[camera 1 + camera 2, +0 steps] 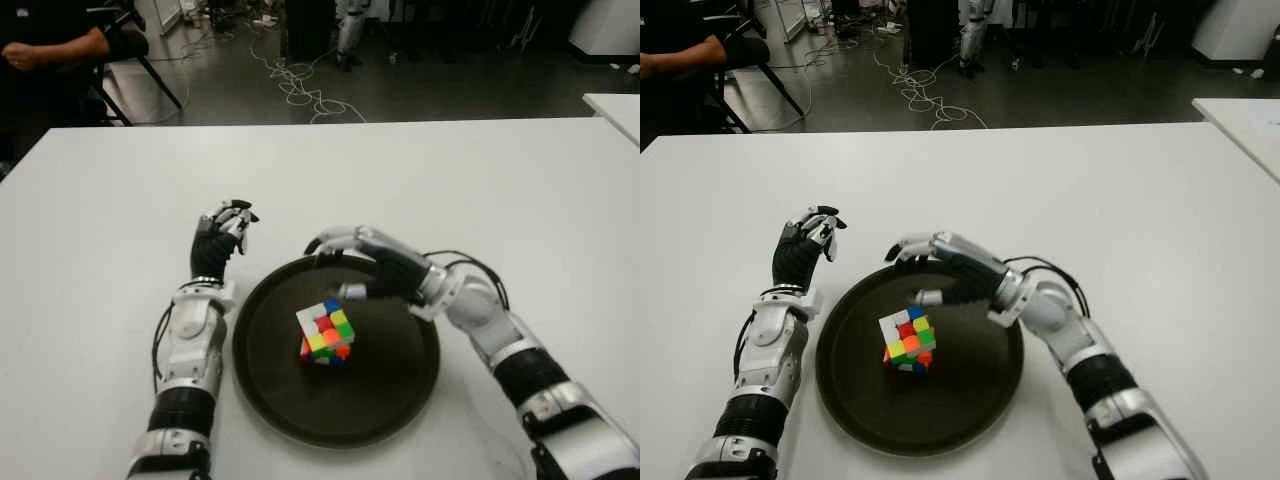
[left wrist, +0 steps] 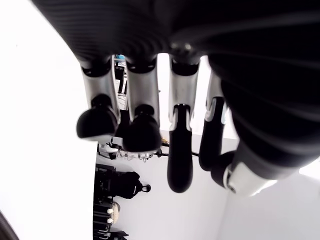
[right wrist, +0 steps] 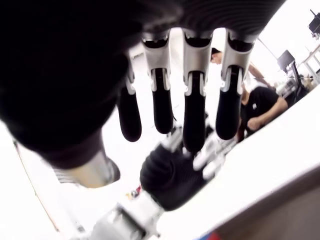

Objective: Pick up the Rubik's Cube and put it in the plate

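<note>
The Rubik's Cube (image 1: 325, 333) stands tilted inside the dark round plate (image 1: 390, 375) on the white table (image 1: 500, 180), and nothing holds it. My right hand (image 1: 330, 268) hovers over the plate's far rim, just beyond the cube, fingers stretched out and open. The right wrist view shows those fingers (image 3: 194, 125) straight and empty. My left hand (image 1: 222, 238) shows just left of the plate, fingers loosely bent, holding nothing.
A seated person (image 1: 60, 45) is beyond the table's far left corner. Cables (image 1: 300, 85) lie on the floor behind the table. A second white table (image 1: 615, 105) shows at the far right.
</note>
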